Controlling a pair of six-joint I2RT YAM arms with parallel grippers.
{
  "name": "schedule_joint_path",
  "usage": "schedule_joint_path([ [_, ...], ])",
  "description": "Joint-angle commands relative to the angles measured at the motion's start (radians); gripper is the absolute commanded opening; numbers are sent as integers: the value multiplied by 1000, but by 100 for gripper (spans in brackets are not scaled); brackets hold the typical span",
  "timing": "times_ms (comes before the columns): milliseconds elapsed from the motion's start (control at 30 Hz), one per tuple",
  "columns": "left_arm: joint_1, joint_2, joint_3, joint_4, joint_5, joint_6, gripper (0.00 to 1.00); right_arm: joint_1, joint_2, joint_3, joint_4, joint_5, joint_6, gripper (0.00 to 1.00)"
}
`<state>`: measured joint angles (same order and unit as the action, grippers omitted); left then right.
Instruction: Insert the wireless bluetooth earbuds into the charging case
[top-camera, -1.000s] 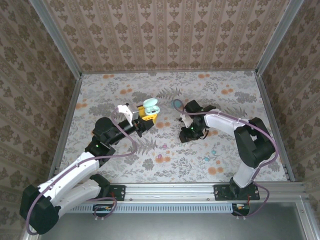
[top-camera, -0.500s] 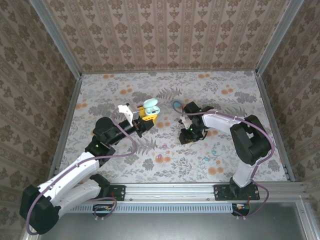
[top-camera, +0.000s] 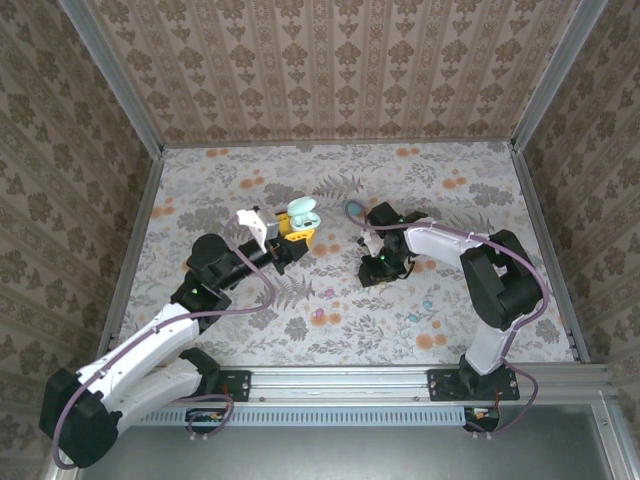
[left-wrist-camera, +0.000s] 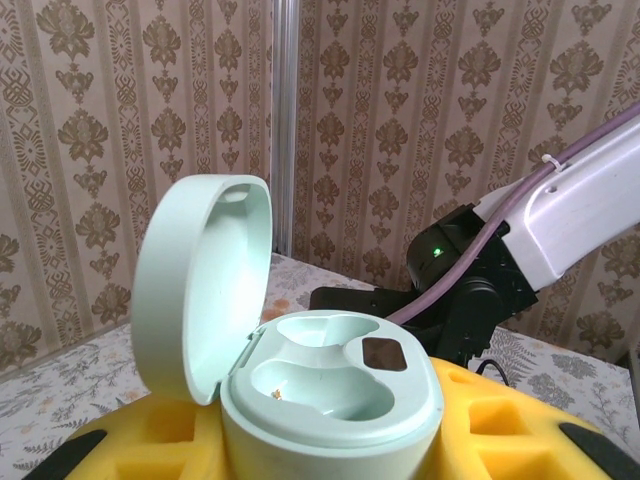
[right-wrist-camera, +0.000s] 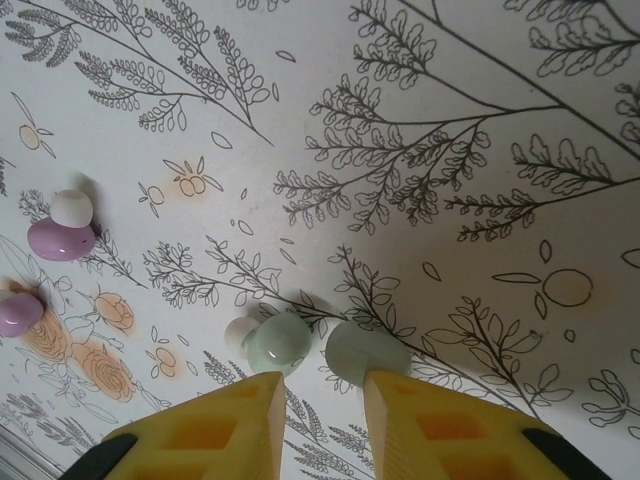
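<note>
My left gripper (top-camera: 292, 232) holds the mint charging case (top-camera: 302, 214) up off the cloth, shut on its base. In the left wrist view the case (left-wrist-camera: 330, 385) sits between the yellow fingers (left-wrist-camera: 520, 425) with its lid (left-wrist-camera: 200, 285) swung open and both wells empty. My right gripper (top-camera: 376, 268) is low over the cloth. In the right wrist view it (right-wrist-camera: 320, 385) stands open just short of two pale cyan earbuds (right-wrist-camera: 277, 340) (right-wrist-camera: 365, 350) that lie side by side. The right fingertip (right-wrist-camera: 400, 395) touches or overlaps one bud. Two pink earbuds (right-wrist-camera: 62, 235) (right-wrist-camera: 18, 312) lie farther left.
The floral cloth (top-camera: 450, 320) covers the table, with patterned walls on three sides and a metal rail (top-camera: 400, 380) at the near edge. The right arm (left-wrist-camera: 560, 210) stands to the right of the held case. A cable loop (top-camera: 355, 208) lies by the right wrist.
The right arm has moved slightly down and settled; the left arm and the case have stayed still.
</note>
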<state>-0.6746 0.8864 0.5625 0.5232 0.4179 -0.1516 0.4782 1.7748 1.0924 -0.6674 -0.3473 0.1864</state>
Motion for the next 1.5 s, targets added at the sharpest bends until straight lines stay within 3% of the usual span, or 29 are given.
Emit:
schedule_joint_path([
  [0,0,12,33,31,5,19,33,-17,21,5,5,37,5,31],
  [600,1,28,37,40,-4,21,33,-44,-22,10,7,-8,8,33],
  [1067,2,2,28,24,-11,23,33,-12,-98,-100,120,-12,406,47],
  [1467,5,-9,26,19,-9,19,33,34,-67,-131,212,-40,491,45],
])
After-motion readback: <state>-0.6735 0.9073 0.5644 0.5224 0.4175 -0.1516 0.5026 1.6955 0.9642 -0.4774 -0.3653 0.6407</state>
